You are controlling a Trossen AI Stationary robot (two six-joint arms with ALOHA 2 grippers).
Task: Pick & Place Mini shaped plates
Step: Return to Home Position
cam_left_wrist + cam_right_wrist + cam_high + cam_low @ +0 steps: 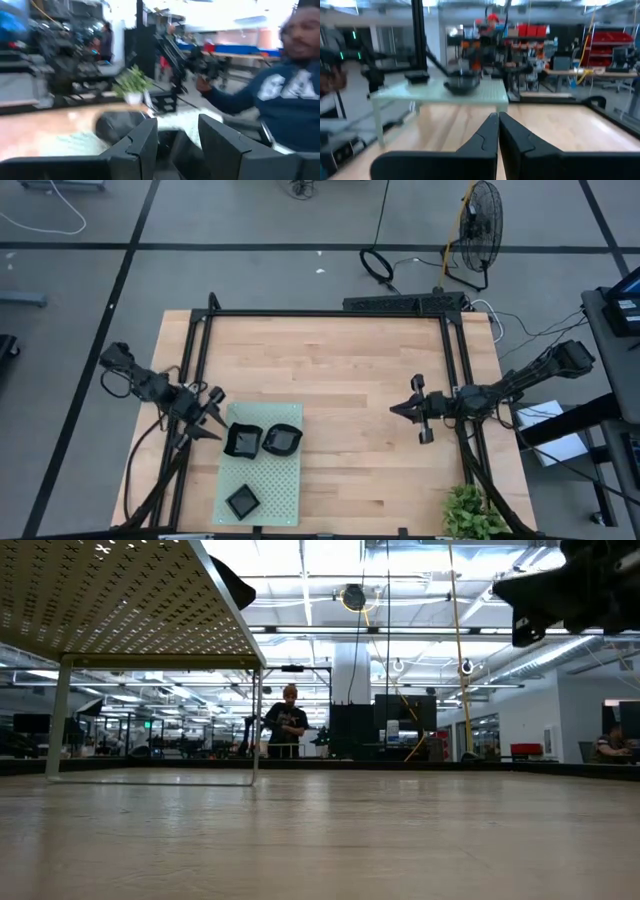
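One marking reads: large pale letters, seemingly "GA", across the chest of a person's dark blue sweatshirt (pixel 292 92) in the left wrist view. It is blurred, so whether further letters follow cannot be told.

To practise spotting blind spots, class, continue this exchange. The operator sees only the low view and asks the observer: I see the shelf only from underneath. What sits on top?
Observer: Three dark groups of mini shaped plates on the pale green shelf: two side by side, one alone at the other end.
Operator: Where is the left tool?
Observer: It hangs just beside the shelf's long edge, open.
Operator: Is the right tool holding anything?
Observer: No; it is shut on nothing, over bare table.
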